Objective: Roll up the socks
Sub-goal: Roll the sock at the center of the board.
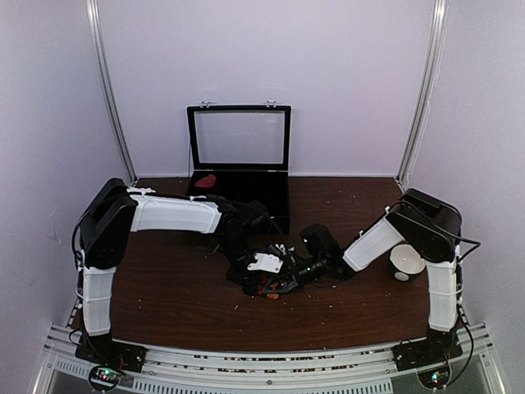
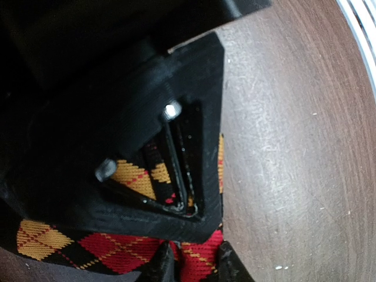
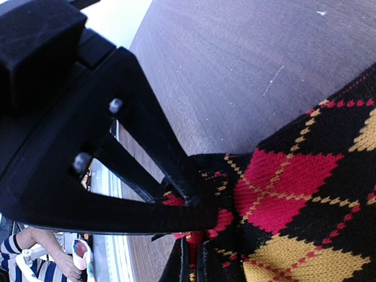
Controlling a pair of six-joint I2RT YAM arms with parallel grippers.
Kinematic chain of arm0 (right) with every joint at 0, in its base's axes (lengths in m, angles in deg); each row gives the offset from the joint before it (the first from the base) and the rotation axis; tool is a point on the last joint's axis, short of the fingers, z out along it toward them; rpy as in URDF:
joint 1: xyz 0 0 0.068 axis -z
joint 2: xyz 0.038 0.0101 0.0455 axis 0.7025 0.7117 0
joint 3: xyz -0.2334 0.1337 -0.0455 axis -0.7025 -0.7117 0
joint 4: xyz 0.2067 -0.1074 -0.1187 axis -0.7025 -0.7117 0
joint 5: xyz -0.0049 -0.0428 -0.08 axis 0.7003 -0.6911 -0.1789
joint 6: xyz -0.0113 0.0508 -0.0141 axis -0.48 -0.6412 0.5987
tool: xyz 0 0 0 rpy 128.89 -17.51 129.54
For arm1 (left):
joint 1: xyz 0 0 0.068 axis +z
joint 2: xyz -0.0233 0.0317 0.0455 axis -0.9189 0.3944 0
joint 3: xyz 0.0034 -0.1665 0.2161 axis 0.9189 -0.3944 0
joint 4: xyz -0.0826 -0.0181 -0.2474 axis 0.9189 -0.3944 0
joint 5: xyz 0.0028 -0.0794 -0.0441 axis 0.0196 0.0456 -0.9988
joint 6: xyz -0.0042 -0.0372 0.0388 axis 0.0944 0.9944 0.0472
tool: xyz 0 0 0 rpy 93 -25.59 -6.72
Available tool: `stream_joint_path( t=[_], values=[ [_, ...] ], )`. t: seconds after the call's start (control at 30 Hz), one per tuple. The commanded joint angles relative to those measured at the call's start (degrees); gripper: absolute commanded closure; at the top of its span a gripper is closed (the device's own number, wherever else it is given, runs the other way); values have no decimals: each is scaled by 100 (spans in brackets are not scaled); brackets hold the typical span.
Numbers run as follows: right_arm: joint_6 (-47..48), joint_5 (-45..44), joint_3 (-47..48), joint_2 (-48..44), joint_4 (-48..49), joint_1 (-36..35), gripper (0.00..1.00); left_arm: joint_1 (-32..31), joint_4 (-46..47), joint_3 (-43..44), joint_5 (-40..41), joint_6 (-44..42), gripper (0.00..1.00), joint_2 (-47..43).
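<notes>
Nearest, at the front edge, both arm bases are seen fixed on a slotted metal rail (image 1: 271, 365), the left arm on the left. Beyond it, the dark wooden table (image 1: 172, 308) is noted, lightly scuffed and flecked with pale specks. Both arms are bent inward, and their tools are held close together just in front of the table's middle. The black argyle sock (image 1: 267, 289) lies bunched on the wood under and between them. Red and orange diamonds are seen on it in both wrist views.

The left gripper (image 2: 197, 269) is found with its fingertips (image 2: 161, 267) part-way apart and red diamond fabric lying in the gap between them. Whether that fabric is clamped cannot be told. The right gripper (image 3: 191, 267) is found pressed together, its tips nearly touching, with a thin fold of the same sock pinched and bunched at them. The two tools are set almost tip to tip, each filling much of its own wrist view.

To the right, beside the right arm's elbow, a white rounded object (image 1: 406, 263) with dark spots is recorded on the table, well apart from the sock. At the rear, against the back wall, a black case (image 1: 283, 201) is recorded with its windowed lid raised upright. A red item (image 1: 205, 180) is seen in its left part.
</notes>
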Motion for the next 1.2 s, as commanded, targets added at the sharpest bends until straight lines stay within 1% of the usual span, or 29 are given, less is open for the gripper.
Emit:
stream_joint_path(
  t=[0.0, 0.1, 0.17, 0.27, 0.3, 0.37, 0.43, 0.5, 0.6, 0.7, 0.77, 0.8, 0.83, 0.87, 0.93, 1.03, 1.1, 1.17],
  values=[
    [-16, -810, -392, 515, -1595, 87, 95, -33, -47, 141, 129, 27, 83, 206],
    [11, -897, -453, 338, -1523, 85, 91, -29, -153, 260, 46, 89, 100, 272],
    [46, -990, -616, 92, -1327, 79, 85, -13, -376, 424, -180, 95, 100, 365],
    [-18, -1311, -1085, -417, -636, 51, 74, 63, -906, 776, -460, 136, 100, 635],
    [-46, -1376, -1253, -574, -413, 26, 69, 107, -1080, 886, -563, 156, 100, 720],
    [29, -1545, -1505, -878, -241, -104, 62, 197, -1291, 996, -706, 201, 100, 840],
    [141, -1761, -1676, -1055, -288, -270, 61, 265, -1420, 1039, -765, 245, 100, 928],
    [-22, -1906, -1921, -1150, -41, -391, 58, 280, -1530, 1059, -715, 283, 100, 1051],
    [-325, -2142, -2312, -1391, 378, -535, 50, 308, -1678, 1154, -762, 389, 100, 1139],
    [-535, -2358, -2672, -1731, 542, -647, 49, 338, -1924, 1320, -892, 400, 100, 1210],
    [-750, -2411, -2933, -1924, 703, -660, 46, 345, -2082, 1415, -871, 438, 100, 1292],
    [-871, -2427, -3083, -2016, 813, -668, 35, 361, -2163, 1480, -887, 471, 100, 1327],
    [-977, -2442, -3232, -2110, 936, -668, 6, 385, -2227, 1533, -923, 499, 100, 1363],
    [-1094, -2460, -3361, -2205, 1054, -686, 1, 411, -2314, 1581, -988, 501, 100, 1397],
    [-1277, -2567, -3579, -2391, 1235, -762, 0, 443, -2494, 1689, -1115, 512, 100, 1468],
    [-1234, -2908, -3644, -2746, 995, -938, 0, 503, -2727, 1808, -1303, 566, 100, 1604],
    [-990, -3360, -3601, -3152, 534, -1126, 0, 571, -2934, 1957, -1471, 615, 100, 1742],
    [-633, -4238, -3393, -3756, -430, -1305, 0, 656, -3292, 2221, -1778, 690, 100, 1940]
  ],
)
